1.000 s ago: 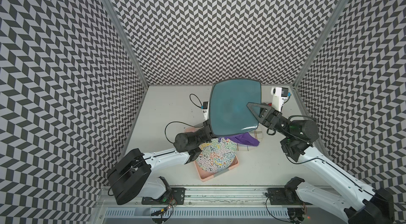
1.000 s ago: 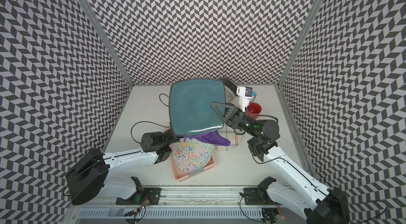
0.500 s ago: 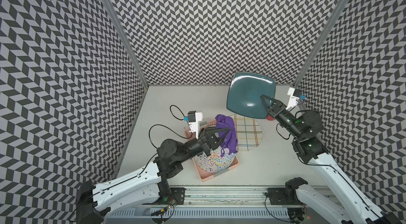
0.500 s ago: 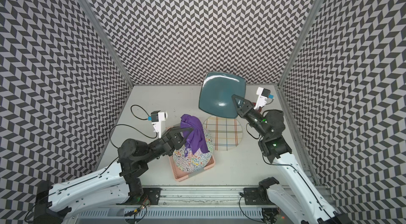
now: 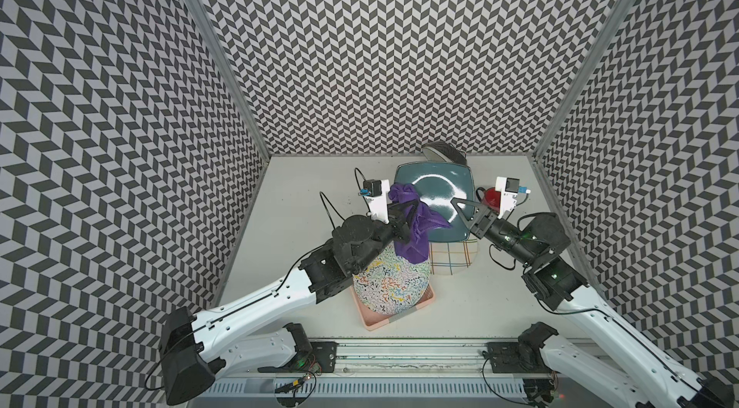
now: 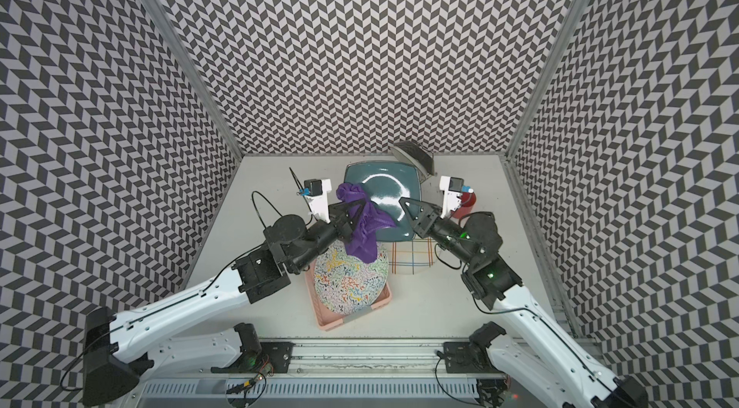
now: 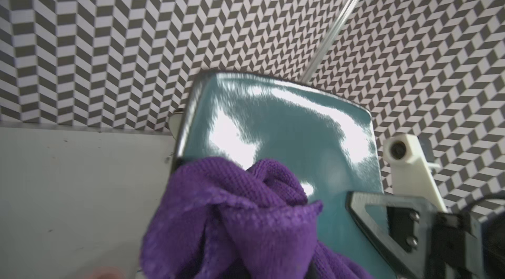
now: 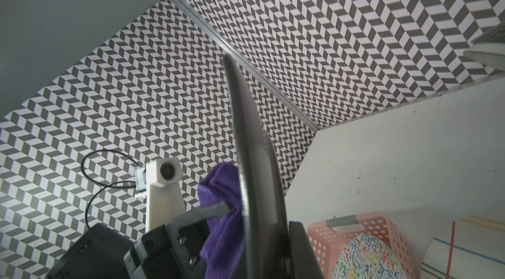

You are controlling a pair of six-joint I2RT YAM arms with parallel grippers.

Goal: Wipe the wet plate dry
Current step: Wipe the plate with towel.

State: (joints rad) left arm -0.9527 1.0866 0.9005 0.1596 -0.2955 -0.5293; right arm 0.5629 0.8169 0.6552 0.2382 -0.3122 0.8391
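Teal, glossy and square, the glazed plate (image 5: 434,196) hung tilted above the table (image 5: 312,226), one edge pinched in the right gripper (image 5: 464,208). The left gripper (image 5: 402,218), clamped on a purple knitted cloth (image 5: 416,226), held it against the plate's face. Too hard a push could lever the slick plate from that edge grip. Glare streaked its surface; droplets were indiscernible.

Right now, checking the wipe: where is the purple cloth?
In both top views, the purple cloth is clamped in the left gripper, against the left side of the teal plate held up by the right gripper.
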